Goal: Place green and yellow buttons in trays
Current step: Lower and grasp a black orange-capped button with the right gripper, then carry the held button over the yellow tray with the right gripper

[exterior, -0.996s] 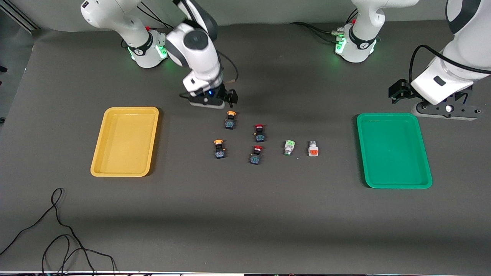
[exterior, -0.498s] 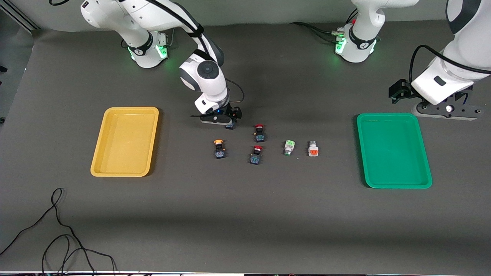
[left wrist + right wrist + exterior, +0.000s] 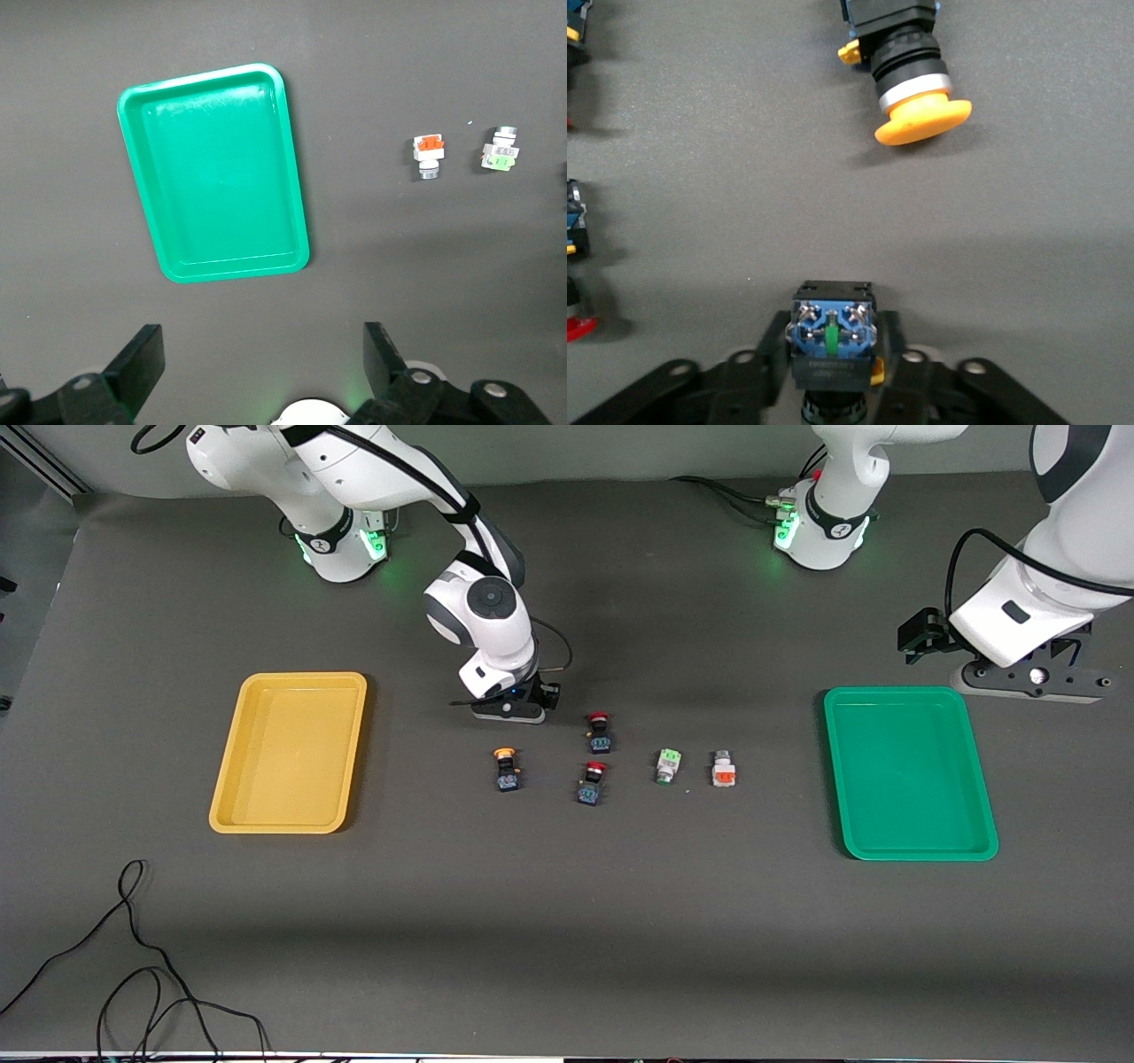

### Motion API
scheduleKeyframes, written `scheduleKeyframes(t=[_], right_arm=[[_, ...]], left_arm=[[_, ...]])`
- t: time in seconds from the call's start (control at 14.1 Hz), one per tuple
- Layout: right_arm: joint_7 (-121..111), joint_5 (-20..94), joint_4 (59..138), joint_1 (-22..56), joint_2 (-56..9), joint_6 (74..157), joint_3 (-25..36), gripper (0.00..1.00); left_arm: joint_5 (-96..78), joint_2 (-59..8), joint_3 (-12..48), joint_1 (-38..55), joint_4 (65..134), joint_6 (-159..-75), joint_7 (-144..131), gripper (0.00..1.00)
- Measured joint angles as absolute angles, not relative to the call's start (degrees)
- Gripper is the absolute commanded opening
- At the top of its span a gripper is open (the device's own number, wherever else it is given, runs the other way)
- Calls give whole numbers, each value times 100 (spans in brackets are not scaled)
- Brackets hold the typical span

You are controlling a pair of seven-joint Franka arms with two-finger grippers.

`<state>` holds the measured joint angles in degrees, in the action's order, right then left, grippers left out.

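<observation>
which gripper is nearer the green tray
Left. The left gripper hovers open beside the green tray; the right gripper is shut on a yellow-capped button mid-table.

The right gripper (image 3: 523,710) has come down from above the table onto the yellow-capped button (image 3: 833,341) that lies farthest from the front camera in the middle cluster. A second ago that button lay in plain sight just below the gripper, orange cap showing; now the front view hides it under the gripper body. The fingers (image 3: 888,341), wide apart until a moment ago, have closed against the sides of the button's black body, its blue terminal end showing between them. The right arm's wrist has swung lower and toward the buttons.
</observation>
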<state>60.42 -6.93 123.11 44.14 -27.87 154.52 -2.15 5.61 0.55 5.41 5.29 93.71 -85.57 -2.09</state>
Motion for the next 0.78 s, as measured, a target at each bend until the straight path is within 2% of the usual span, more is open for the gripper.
scheduleKeyframes(t=[0.21,0.28,0.64,0.78], right_arm=[[6041,-714,12204,4414,-2733,15351,-195,32],[6041,-720,12082,4413,-2627,15032,-181,32],[5746,-380,10617,4384,-1610,11951,-73,32],[5000,166,9979,4341,-1368,10935,289,32]], left_arm=[[561,55,541,529,9371,-8556,-209,100],[561,55,540,529,9370,-8555,-209,100],[561,55,540,529,9369,-8547,-209,100],[561,51,540,529,9369,-8537,-209,100]])
